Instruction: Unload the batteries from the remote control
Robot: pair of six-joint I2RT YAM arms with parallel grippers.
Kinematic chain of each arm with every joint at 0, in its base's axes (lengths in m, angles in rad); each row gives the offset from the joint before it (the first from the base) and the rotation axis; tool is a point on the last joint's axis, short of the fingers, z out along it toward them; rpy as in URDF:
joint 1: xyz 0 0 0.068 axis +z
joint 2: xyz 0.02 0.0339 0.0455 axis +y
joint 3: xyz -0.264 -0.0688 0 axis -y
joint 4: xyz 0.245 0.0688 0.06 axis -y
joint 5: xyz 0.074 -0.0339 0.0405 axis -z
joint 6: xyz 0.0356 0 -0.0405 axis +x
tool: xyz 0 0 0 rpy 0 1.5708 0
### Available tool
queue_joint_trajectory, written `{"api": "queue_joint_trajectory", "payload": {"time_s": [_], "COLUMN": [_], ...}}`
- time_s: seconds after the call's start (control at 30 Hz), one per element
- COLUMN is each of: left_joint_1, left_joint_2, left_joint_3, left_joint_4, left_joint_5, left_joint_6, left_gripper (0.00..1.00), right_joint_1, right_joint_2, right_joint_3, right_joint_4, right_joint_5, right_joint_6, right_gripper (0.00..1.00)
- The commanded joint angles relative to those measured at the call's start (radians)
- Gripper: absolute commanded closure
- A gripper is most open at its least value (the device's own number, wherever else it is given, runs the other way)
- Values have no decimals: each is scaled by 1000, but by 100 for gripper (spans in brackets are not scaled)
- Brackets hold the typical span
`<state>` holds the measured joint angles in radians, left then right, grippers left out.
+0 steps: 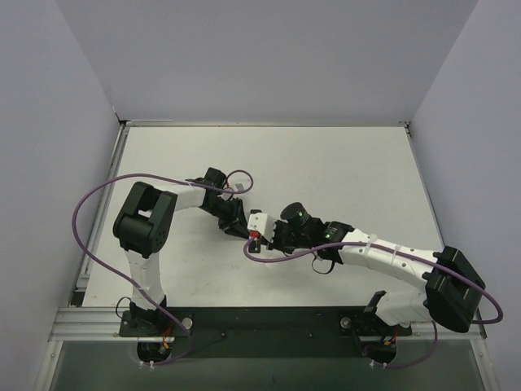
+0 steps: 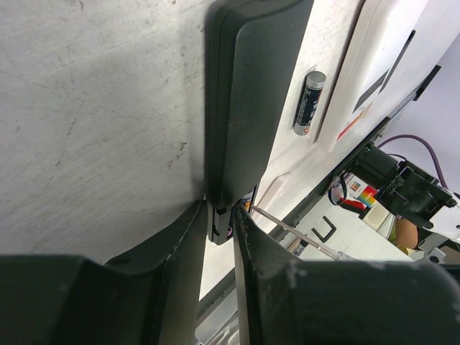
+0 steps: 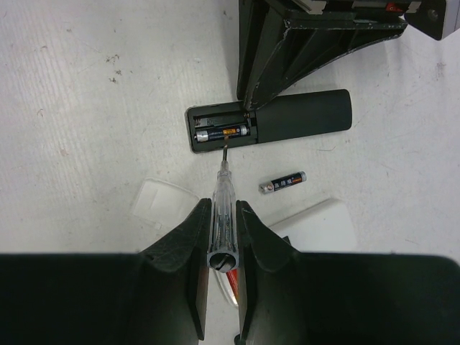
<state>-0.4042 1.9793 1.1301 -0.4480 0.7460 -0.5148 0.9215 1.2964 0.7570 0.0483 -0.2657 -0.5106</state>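
Note:
The black remote [image 3: 302, 115] lies on the white table with its battery compartment open. One battery [image 3: 223, 132] sits in the compartment; the slot beside it looks empty. A second battery [image 3: 282, 183] lies loose on the table beside the remote, and also shows in the left wrist view [image 2: 309, 103]. My left gripper [image 2: 218, 212] is shut on the remote [image 2: 248, 93] at its compartment end. My right gripper [image 3: 221, 208] is shut on a clear-handled screwdriver [image 3: 223, 188], whose tip touches the seated battery. From above, both grippers [image 1: 238, 221] [image 1: 264, 239] meet mid-table.
A small clear-white square cover [image 3: 162, 201] lies left of the screwdriver. A white flat box [image 3: 316, 223] lies to its right, close to the loose battery. White walls enclose the table [image 1: 326, 163] on three sides.

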Motion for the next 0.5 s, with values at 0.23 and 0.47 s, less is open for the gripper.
{"api": "queue_joint_trajectory", "payload": {"time_s": [0.23, 0.47], "left_joint_1": [1, 1], "left_joint_2": [18, 24], "left_joint_3": [28, 11], "left_joint_4": [23, 55], "left_joint_5": [26, 58], "left_joint_6": [1, -21], "left_gripper": [73, 75], "right_joint_1": [-4, 8], "right_joint_2": [32, 84], "right_joint_3": [59, 133], "right_joint_4": [-16, -123], "right_joint_5": [3, 59], "right_joint_6": [-16, -58], "right_gripper": [100, 100]}}
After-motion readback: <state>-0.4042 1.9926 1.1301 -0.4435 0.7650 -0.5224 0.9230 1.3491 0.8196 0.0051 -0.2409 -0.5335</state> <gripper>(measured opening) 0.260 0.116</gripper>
